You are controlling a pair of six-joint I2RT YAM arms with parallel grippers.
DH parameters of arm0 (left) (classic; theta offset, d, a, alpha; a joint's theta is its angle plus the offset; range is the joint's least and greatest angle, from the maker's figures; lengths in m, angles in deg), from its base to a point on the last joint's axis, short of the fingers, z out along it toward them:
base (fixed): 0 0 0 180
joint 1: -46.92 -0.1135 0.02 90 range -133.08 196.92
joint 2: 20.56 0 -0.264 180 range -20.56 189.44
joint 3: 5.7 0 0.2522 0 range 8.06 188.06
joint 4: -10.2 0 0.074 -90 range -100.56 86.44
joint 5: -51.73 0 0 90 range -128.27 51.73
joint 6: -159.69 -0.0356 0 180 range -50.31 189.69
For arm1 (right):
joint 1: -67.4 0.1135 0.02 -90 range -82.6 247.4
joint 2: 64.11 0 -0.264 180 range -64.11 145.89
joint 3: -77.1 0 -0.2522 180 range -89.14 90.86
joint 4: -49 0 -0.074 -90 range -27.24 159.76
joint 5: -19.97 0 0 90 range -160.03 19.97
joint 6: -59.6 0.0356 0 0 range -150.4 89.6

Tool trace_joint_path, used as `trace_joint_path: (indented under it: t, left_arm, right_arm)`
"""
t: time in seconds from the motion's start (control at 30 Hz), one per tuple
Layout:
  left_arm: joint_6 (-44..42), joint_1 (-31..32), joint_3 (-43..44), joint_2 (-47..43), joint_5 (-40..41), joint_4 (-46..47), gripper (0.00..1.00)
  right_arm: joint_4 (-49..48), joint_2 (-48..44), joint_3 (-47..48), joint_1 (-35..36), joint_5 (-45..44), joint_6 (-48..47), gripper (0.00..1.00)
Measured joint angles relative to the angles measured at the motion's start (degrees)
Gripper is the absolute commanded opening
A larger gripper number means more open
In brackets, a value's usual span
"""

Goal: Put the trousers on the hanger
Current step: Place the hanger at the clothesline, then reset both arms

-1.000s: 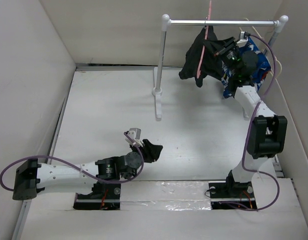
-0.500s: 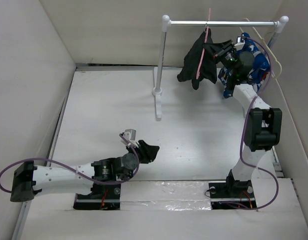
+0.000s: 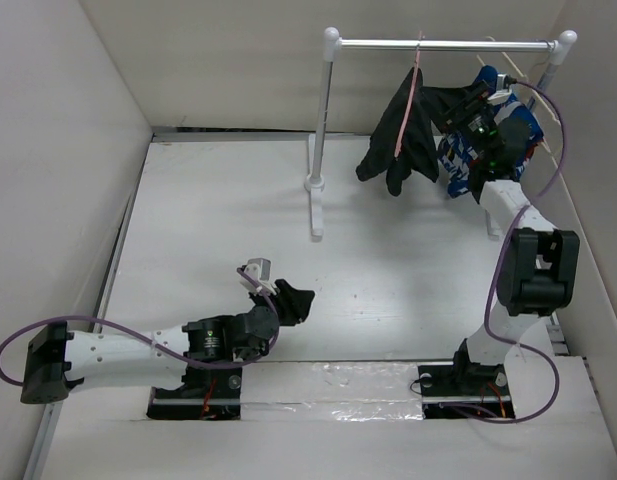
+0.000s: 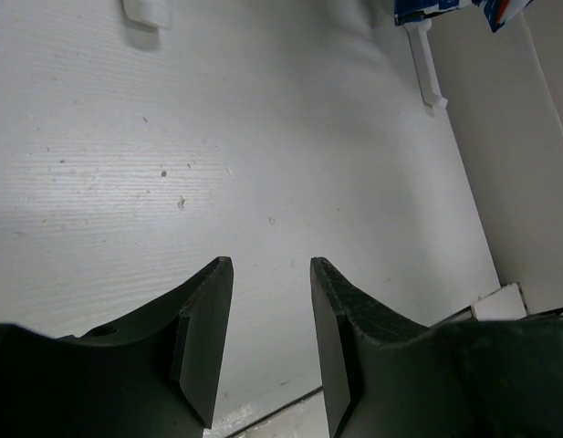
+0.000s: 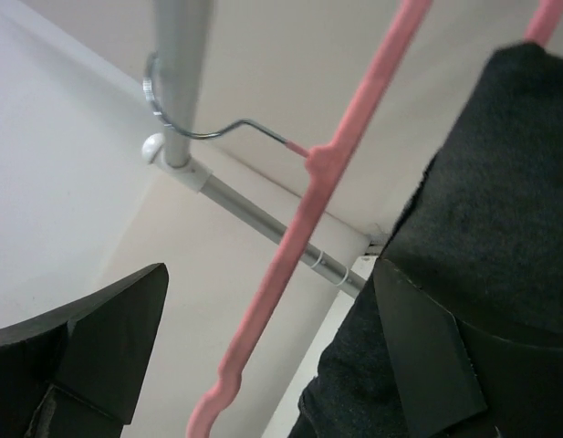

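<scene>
The black trousers (image 3: 390,145) are draped over the pink hanger (image 3: 412,90), whose metal hook (image 5: 208,130) sits over the rack's rail (image 3: 458,44). My right gripper (image 3: 462,101) is just right of the trousers, high by the rail. In the right wrist view it (image 5: 270,274) stands wide open, with the pink hanger (image 5: 304,214) running through the gap untouched and the trousers (image 5: 486,192) against the right finger (image 5: 418,356). My left gripper (image 3: 291,299) hovers low over the table's front; its (image 4: 270,262) jaws are apart with nothing between them.
A blue-white-red patterned garment (image 3: 458,160) hangs at the rail's right end, behind the right wrist. The rack's left post (image 3: 323,120) and foot (image 3: 316,210) stand mid-table. White walls enclose the table on the left, back and right.
The right gripper has opened and let go; the hanger with the trousers now hangs from the rail on its own. The right wrist drew slightly right. The left arm pulled back a little.
</scene>
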Motion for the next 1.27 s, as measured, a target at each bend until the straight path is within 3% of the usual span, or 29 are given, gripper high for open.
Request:
trace_joint_path:
  t: [0.23,0.47,0.83,1.07,1.27]
  left_arm:
    - [-0.63,0.0,4.31,-0.04,3.54,-5.09,0.39]
    - [-2.38,0.0,8.35,-2.1,7.37,-9.31,0.42]
    - [-0.28,0.0,11.47,-7.08,13.14,-19.41,0.44]
    - [5.79,0.0,6.8,-14.23,12.76,-25.14,0.44]
    - [6.95,0.0,4.07,-14.62,11.3,-25.2,0.45]
  right_arm:
    - [-1.49,-9.4,-4.07,-1.14,2.14,-3.61,1.0]
    - [-4.74,-23.39,-15.21,0.24,3.3,-9.07,1.0]
    - [-11.96,-37.22,-43.43,20.15,12.31,-22.86,1.0]
    - [6.08,-49.64,-57.46,26.8,10.62,-41.99,1.0]
    - [16.44,-55.65,-62.6,26.8,7.8,-48.63,1.0]
